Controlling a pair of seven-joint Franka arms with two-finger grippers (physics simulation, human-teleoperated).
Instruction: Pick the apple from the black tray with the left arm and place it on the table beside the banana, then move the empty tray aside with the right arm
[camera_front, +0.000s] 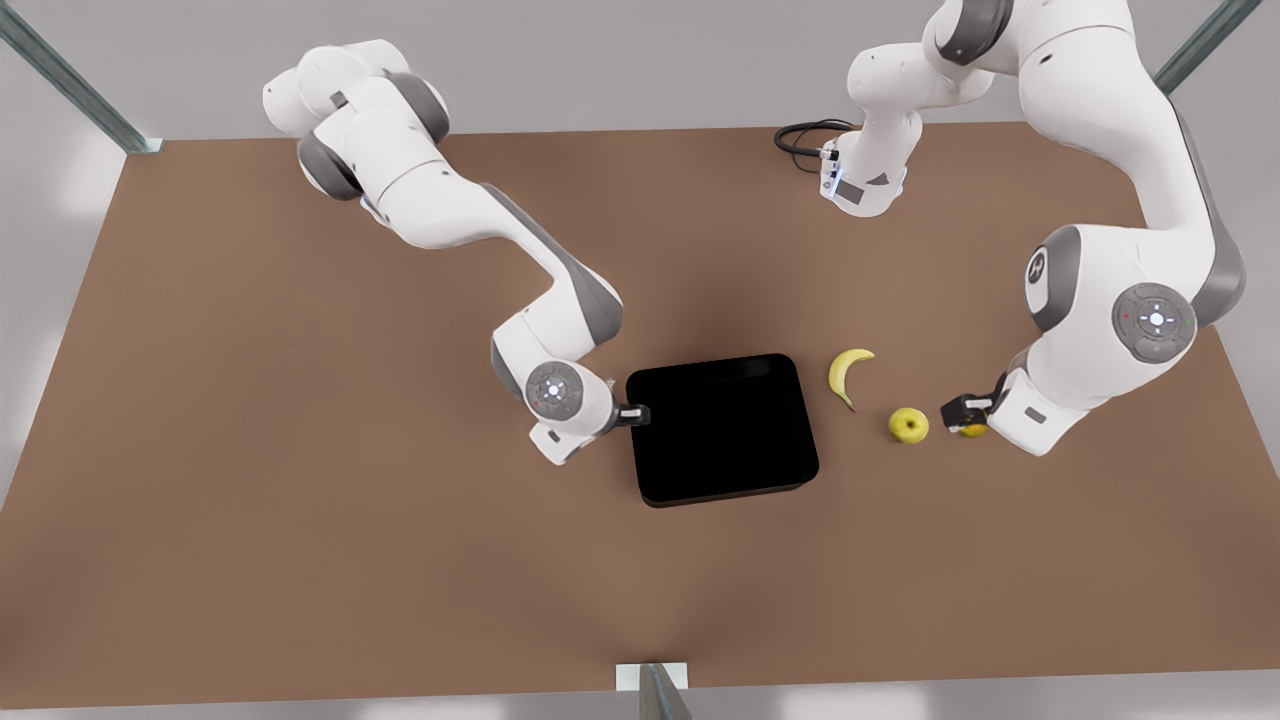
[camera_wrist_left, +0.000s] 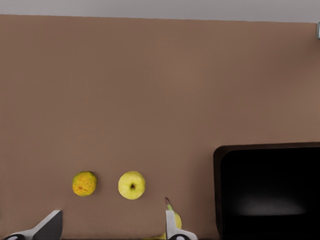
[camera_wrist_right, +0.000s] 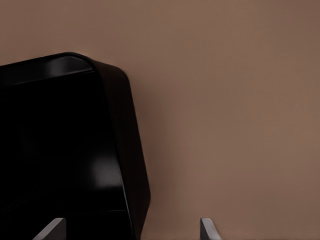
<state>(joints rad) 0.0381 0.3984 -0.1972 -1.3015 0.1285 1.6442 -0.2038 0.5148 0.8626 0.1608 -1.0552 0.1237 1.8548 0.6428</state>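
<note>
Left hand (camera_front: 962, 412): it hangs low over the desk (camera_front: 300, 500) at the front view's right, fingers apart and gripping nothing. A rough orange-yellow fruit (camera_wrist_left: 84, 183) sits just beside it, partly hidden by the hand in the front view.

The apple (camera_front: 908, 425) rests on the desk, stem dimple up, near the left hand on the side toward the tray. It is outside the tray and close to the banana (camera_front: 848, 372) without touching it. The banana lies between the apple and the black tray (camera_front: 720, 430), curved, with its dark tip toward the apple.

Right hand (camera_front: 632, 412): it is at the tray's edge on the front view's left. Its fingers are apart, and the right wrist view shows the tray's rim lying between them. Whether they touch the rim cannot be told.

The tray lies flat on the desk near its middle.
</note>
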